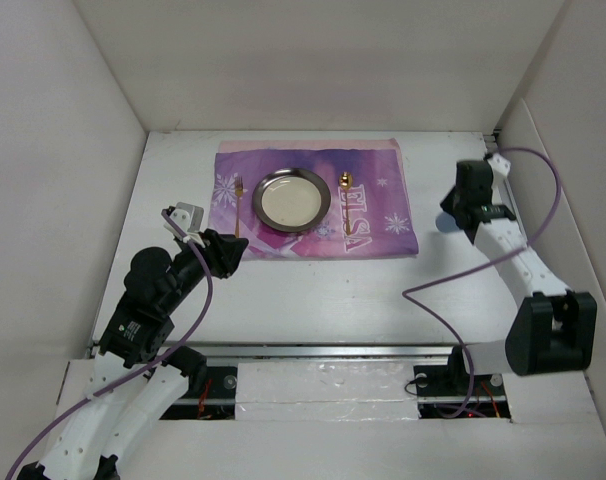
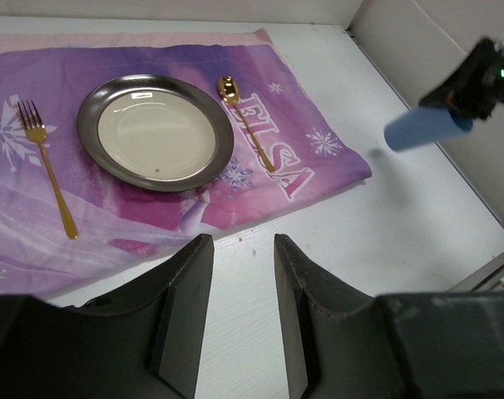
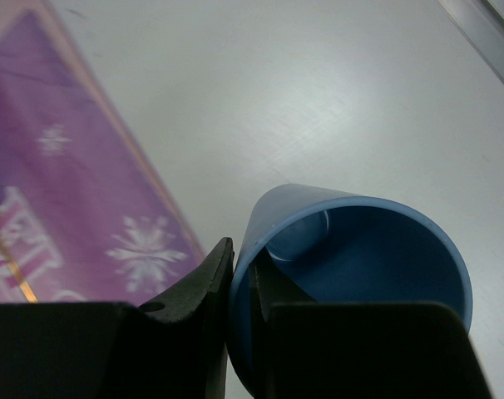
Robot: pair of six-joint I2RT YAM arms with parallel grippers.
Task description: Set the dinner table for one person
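Note:
On the white dinner table (image 1: pixel 333 290) lies a purple ELSA mat (image 1: pixel 383 215). On it stand a metal plate (image 1: pixel 292 199), a gold fork (image 1: pixel 237 205) to its left and a gold spoon (image 1: pixel 347 195) to its right. My right gripper (image 3: pixel 239 274) is shut on the rim of a blue cup (image 3: pixel 360 266), one finger inside and one outside. It holds the cup (image 2: pixel 427 129) above the table, right of the mat (image 2: pixel 318 158). My left gripper (image 2: pixel 242 249) is open and empty, just before the mat's near edge.
White walls close in the table on the left, back and right (image 1: pixel 543 130). A metal rail (image 1: pixel 333 352) runs along the near edge. My right arm's purple cable (image 1: pixel 433 295) loops over the table's right part.

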